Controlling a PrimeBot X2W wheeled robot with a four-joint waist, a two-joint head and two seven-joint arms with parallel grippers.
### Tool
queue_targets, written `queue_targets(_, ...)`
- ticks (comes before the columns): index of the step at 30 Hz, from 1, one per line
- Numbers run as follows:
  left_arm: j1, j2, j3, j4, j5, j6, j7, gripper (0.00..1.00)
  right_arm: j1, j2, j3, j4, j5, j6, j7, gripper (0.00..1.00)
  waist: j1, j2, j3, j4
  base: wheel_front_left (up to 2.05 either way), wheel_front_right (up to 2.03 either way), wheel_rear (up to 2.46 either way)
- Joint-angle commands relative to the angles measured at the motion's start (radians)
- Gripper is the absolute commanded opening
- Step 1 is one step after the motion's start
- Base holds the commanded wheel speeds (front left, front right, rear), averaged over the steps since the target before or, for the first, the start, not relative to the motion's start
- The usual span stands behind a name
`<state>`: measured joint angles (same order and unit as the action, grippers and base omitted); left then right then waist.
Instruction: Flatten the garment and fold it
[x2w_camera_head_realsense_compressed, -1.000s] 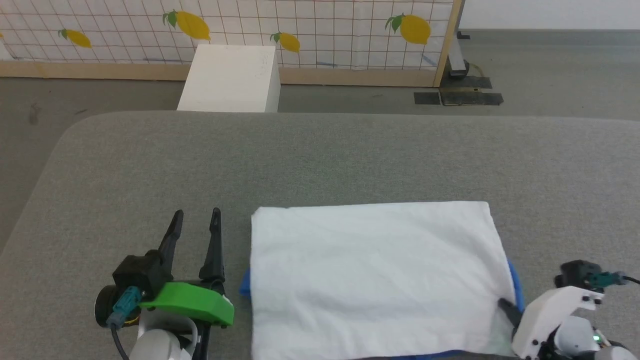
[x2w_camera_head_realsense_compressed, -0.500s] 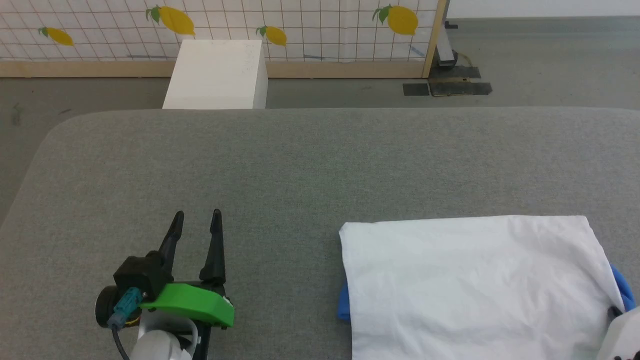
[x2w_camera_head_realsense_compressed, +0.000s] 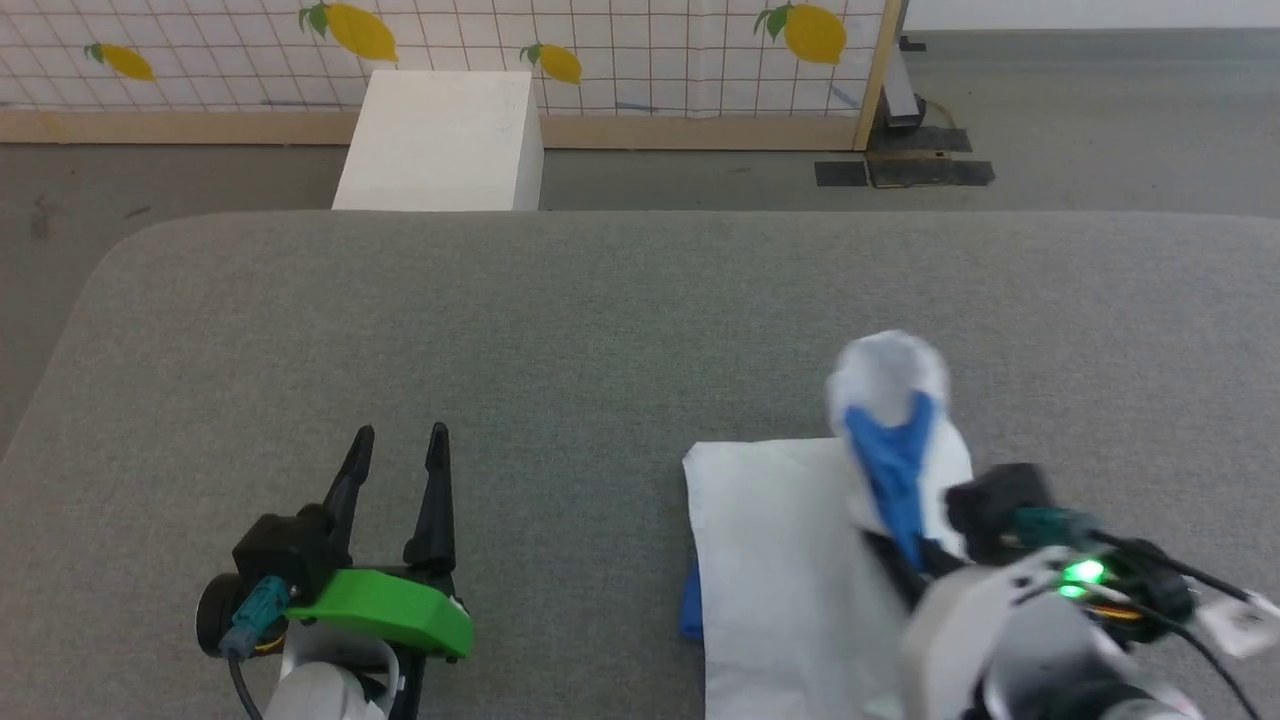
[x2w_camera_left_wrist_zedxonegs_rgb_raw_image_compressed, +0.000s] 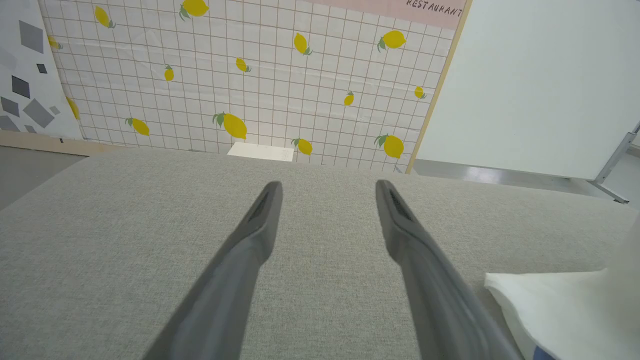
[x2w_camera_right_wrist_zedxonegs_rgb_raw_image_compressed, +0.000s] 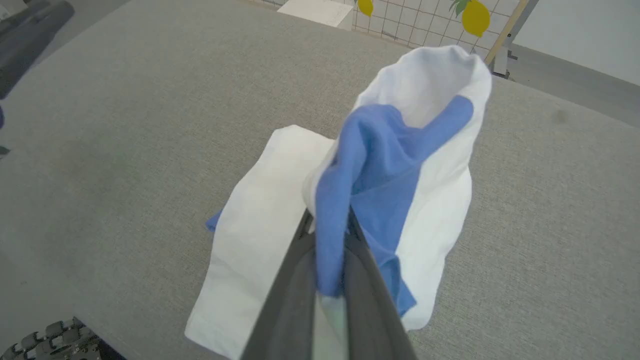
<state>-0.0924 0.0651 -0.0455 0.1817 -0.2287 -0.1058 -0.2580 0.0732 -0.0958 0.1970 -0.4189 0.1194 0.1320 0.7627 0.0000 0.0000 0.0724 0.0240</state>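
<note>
Newly raised, garment (x2w_camera_right_wrist_zedxonegs_rgb_raw_image_compressed: 250, 215) edge sits clamped in right pincer (x2w_camera_right_wrist_zedxonegs_rgb_raw_image_compressed: 330, 225).

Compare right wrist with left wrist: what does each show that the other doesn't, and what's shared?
Right wrist, not left: right gripper shut on the garment, its edge raised, blue sleeve in the pinch. Left wrist, not right: that the left gripper is open, over bare grey surface; RESTAURANT lettering. Both: garment's flat white part, grey surface, lemon-print wall, white box.
</note>
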Motion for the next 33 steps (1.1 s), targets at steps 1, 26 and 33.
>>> queue_targets(1,-0.005,-0.004,-0.002,0.003,0.005,-0.008,-0.004,1.00,-0.037,-0.008,0.044,0.029,-0.002,-0.001,0.000,0.00,0.0000,0.0000,0.004,0.009,0.00,0.00,0.00)
queue_targets(26,-0.006,-0.011,0.009,-0.001,0.009,-0.010,-0.004,1.00,-0.118,0.044,0.022,0.180,0.281,-0.001,-0.465,1.00,0.0000,0.0000,0.026,0.028,0.00,0.00,0.00)
queue_targets(33,-0.008,-0.012,0.029,-0.017,0.011,-0.009,-0.004,1.00,-0.044,0.045,-0.202,0.295,0.363,-0.001,-0.711,1.00,0.0000,0.0000,0.030,0.012,0.00,0.00,0.00)
